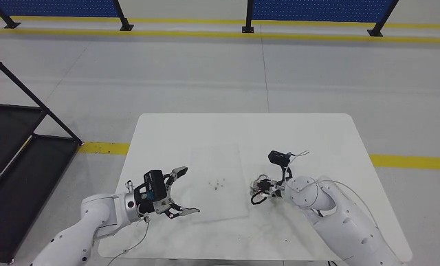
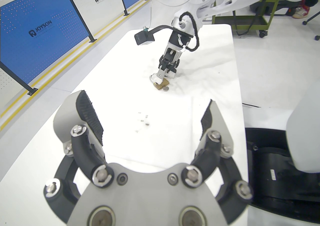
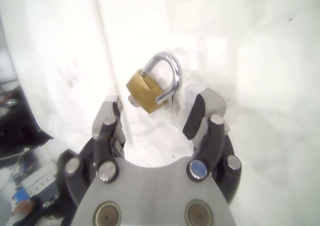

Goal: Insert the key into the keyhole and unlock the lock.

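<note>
A white table (image 1: 309,135) stands on a pale floor with yellow lines, with blue perforated barriers (image 1: 55,1) behind. Right of the table's centre lies the lock (image 3: 145,92), a squat brass body with a curved chrome shackle, just ahead of the right gripper (image 3: 160,100), whose ribbed fingers are spread. The left gripper (image 2: 146,102) hovers released, well apart.

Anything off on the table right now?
Dark specks dot the mat mid-table, like debris. The lock sits before the open right tool, seemingly tipped on an edge, not flat. Nothing else stands out.
</note>
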{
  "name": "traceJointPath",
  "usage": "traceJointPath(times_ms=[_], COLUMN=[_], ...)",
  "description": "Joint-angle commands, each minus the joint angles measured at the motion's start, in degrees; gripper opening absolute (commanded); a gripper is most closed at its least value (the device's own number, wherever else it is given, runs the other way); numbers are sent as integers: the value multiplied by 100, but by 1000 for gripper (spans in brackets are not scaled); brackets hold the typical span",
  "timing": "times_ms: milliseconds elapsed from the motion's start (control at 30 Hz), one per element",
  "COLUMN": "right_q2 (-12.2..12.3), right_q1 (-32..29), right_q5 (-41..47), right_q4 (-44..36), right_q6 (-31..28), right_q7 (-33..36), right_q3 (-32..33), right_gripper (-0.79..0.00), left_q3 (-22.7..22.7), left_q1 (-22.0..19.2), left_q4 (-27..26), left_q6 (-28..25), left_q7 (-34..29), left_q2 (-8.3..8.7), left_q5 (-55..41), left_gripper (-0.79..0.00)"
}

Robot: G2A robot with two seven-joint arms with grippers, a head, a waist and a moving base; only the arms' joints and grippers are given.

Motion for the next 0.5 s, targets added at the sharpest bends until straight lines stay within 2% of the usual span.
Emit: traceJointPath(times_ms=[0,200,467], right_q2=[6,66,239], right_q1=[-33,-312,-1314], right_q5=[-48,-646,-1688], right_q4=[-73,-707,-2175], right_q6=[7,16,-386], right_q7=[-39,-583,-1807], right_q3=[24,141,600], right_gripper=[0,0,0], left_q3=[0,0,0], left_q1=[0,0,0], left_q4=[0,0,0], left_q6=[0,0,0], left_q7=[0,0,0], left_q2=[0,0,0], left_q5=[0,0,0], left_gripper=[0,0,0])
